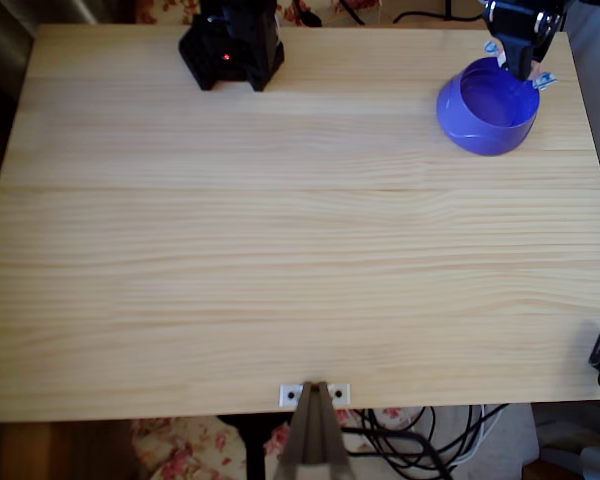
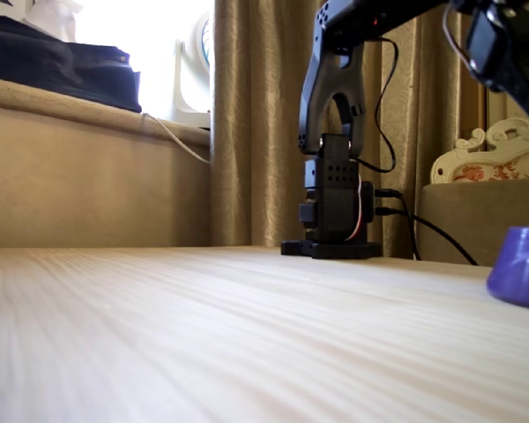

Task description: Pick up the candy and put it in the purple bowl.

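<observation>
1. Purple plastic made up the purple bowl (image 1: 487, 112), which sat on the pale wooden table (image 1: 280, 260) and was my landmark for everything else.
2. Right over the far rim of the bowl hung the black gripper (image 1: 521, 62), as the overhead view showed.
3. The gripper was pinched tight on the candy (image 1: 542, 80), so the candy was up in the air above the bowl's far edge and not yet inside it.
4. Only the light-blue twisted wrapper ends poked out beside the fingers, and the rest was hidden.
5. The candy looked very light and small, with a crinkly, slippery wrapper, I think.
6. The best place to hold it was likely the firm middle, not the floppy ends.
7. Far from the bowl, at the same back edge of the table, stood the arm's black base (image 1: 231, 48).
</observation>
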